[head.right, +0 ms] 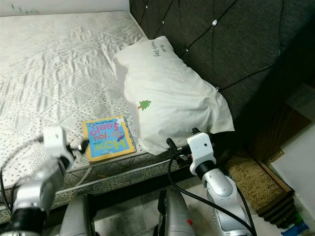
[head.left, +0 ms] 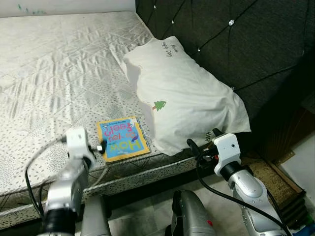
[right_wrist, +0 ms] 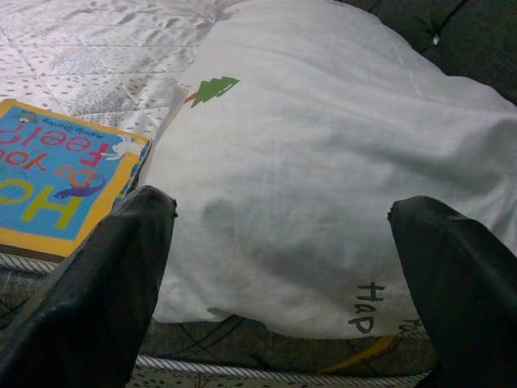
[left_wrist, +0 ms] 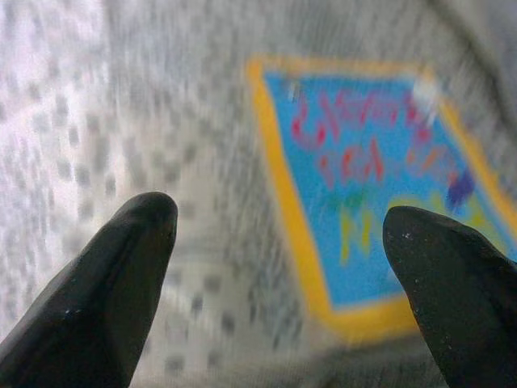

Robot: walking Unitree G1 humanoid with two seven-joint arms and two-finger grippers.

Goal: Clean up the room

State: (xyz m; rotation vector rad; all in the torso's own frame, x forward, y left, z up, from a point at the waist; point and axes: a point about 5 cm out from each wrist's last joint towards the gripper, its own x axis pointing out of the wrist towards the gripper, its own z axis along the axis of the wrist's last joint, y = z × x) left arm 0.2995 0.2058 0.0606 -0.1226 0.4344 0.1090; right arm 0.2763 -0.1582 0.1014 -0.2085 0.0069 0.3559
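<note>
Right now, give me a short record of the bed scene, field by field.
surface: mattress, quilted, bare
book: children's book, blue cover with yellow border, flat near the mattress edge
pillow: white pillow, against the dark headboard, beside the book
left claw: left claw open, pointed at the book
right claw: right claw open, facing the pillow

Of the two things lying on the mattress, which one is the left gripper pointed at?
The book, the flat blue one with a yellow border. The left gripper sits at its near edge, fingers open. The white pillow lies beside it, facing the right gripper.
</note>
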